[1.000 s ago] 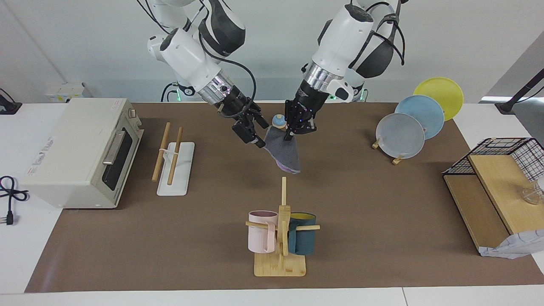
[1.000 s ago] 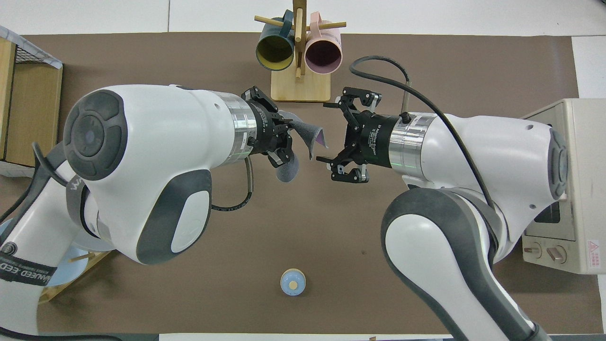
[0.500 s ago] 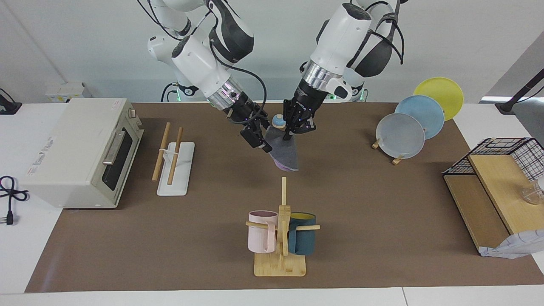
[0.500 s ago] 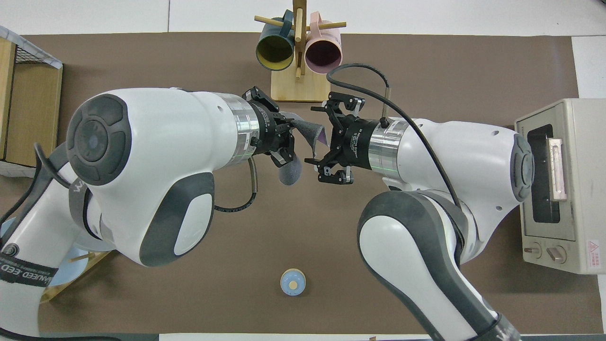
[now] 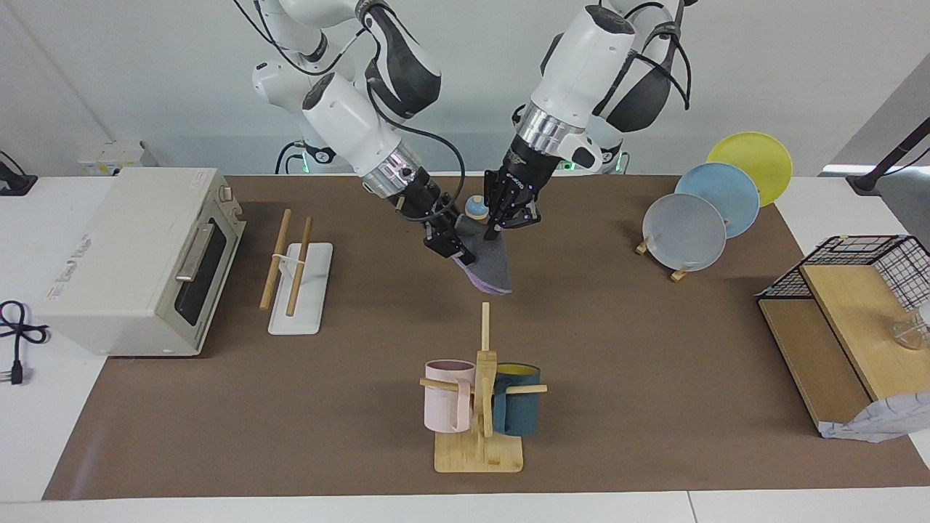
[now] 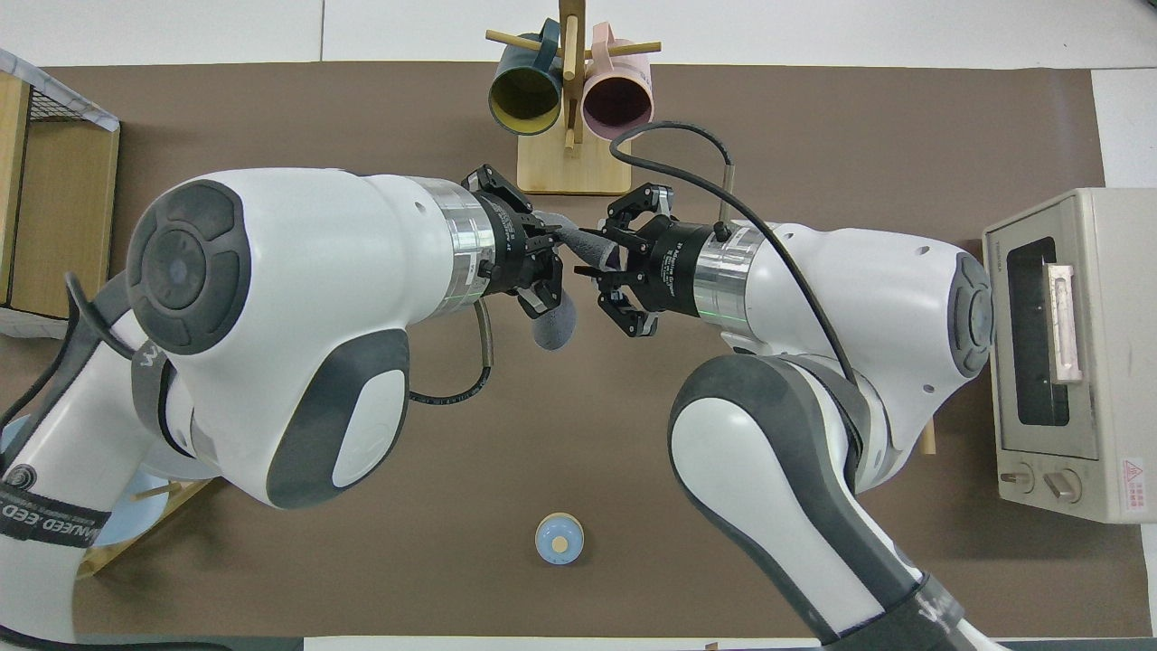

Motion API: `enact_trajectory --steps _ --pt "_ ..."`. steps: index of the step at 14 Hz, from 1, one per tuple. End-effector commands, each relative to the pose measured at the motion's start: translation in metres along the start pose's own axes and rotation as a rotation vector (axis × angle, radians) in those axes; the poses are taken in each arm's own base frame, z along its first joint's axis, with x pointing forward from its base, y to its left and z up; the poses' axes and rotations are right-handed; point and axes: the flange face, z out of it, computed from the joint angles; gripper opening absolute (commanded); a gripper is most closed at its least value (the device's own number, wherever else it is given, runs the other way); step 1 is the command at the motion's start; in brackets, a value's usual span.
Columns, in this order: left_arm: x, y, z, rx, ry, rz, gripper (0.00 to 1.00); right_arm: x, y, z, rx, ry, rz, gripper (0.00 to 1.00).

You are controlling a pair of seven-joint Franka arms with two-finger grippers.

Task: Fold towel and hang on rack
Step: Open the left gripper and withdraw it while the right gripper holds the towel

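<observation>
Grey-side-out towel (image 5: 485,263) hangs folded in the air, clamped by left tool (image 5: 501,221); right tool (image 5: 452,247) at its edge, fingers spread. Rack (image 5: 294,272) bare, well off toward the right arm's end; hanging remains. Overhead: both tools meet at the towel (image 6: 578,246) over the surface (image 6: 813,117).

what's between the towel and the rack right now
Nothing visible. The towel hangs from the left gripper over mid-table, the right gripper at its edge. Only bare mat lies between it and the rack, toward the right arm's end.
</observation>
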Motion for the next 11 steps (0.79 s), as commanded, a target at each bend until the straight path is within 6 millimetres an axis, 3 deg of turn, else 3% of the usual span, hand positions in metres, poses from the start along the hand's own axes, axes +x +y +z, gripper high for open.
enact_trajectory --steps 1,7,8,11 --pt "0.0053 -0.0068 -0.0049 -0.024 0.006 -0.016 0.00 0.0021 -0.0050 -0.0015 0.008 -0.016 -0.023 0.00" --pt "0.0068 -0.0077 -0.0046 -0.026 0.009 -0.011 0.00 0.0005 -0.0024 0.0006 -0.002 -0.017 -0.053 0.00" --pt "0.0064 -0.0078 -0.0052 -0.041 0.020 0.014 0.99 -0.0002 -0.0007 0.0012 -0.017 -0.020 -0.074 0.00" --pt "0.0095 -0.0034 -0.0055 -0.059 0.036 0.065 1.00 0.0004 0.0015 0.0015 -0.048 -0.008 -0.177 0.00"
